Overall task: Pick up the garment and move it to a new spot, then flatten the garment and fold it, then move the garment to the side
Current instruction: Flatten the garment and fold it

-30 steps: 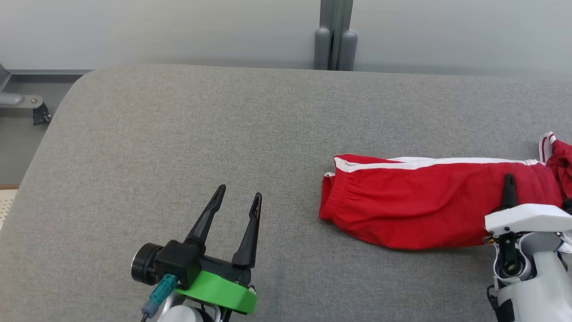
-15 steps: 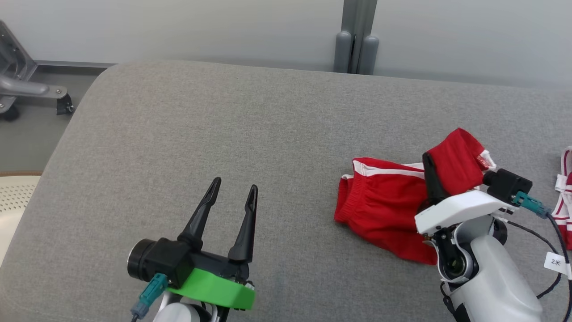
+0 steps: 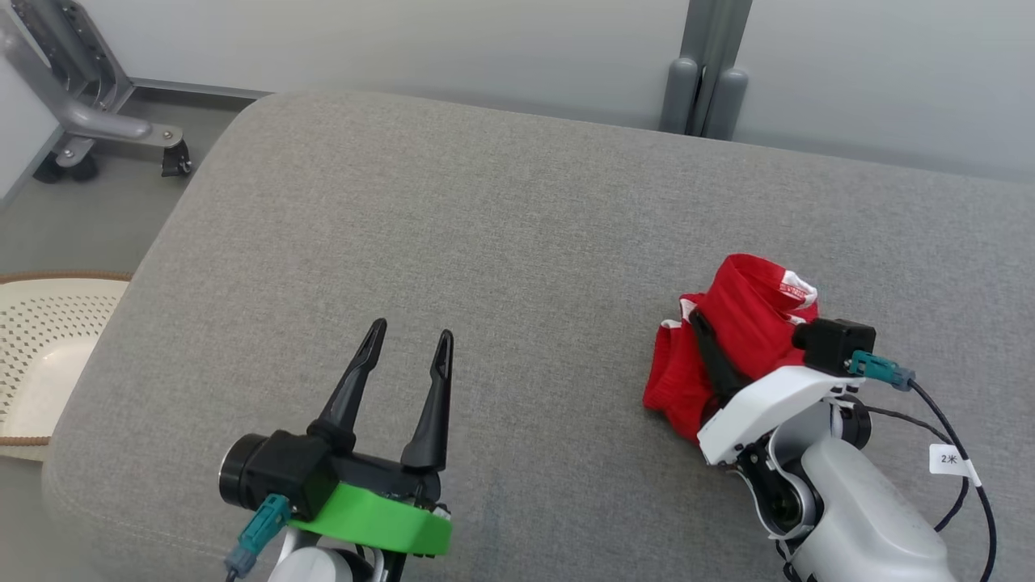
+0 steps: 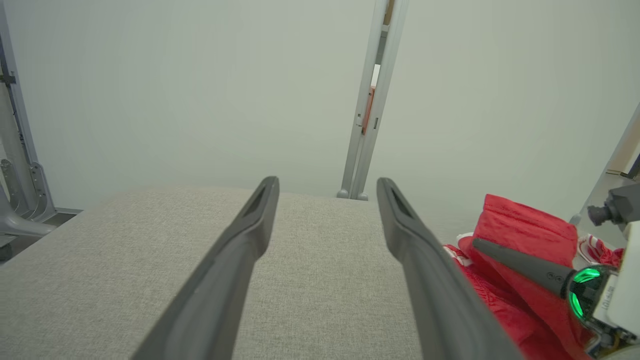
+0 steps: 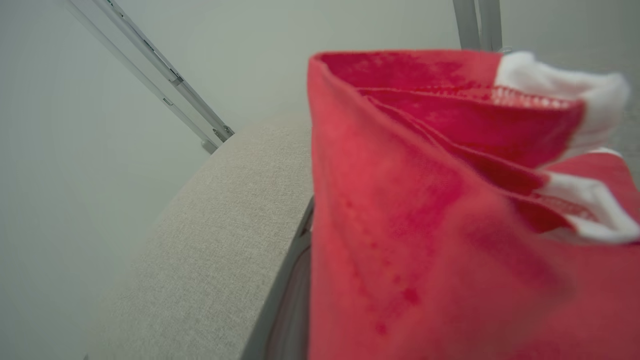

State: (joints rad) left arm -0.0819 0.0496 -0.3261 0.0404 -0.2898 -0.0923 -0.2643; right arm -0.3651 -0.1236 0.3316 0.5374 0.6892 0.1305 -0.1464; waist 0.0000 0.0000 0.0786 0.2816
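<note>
Slippage is looming: the right end effector is clenching a bunched fold of the garment at the worktop's near right, with loose cloth trailing below and possibly dragging. The left end effector is hovering released, well apart on the left. Cloth is hiding one right finger and the grip's depth.

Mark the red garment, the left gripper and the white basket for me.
red garment (image 3: 752,305), head view, raised red fold.
left gripper (image 3: 411,328), head view, between its fingertips.
white basket (image 3: 48,339), head view, perforated wall.
</note>
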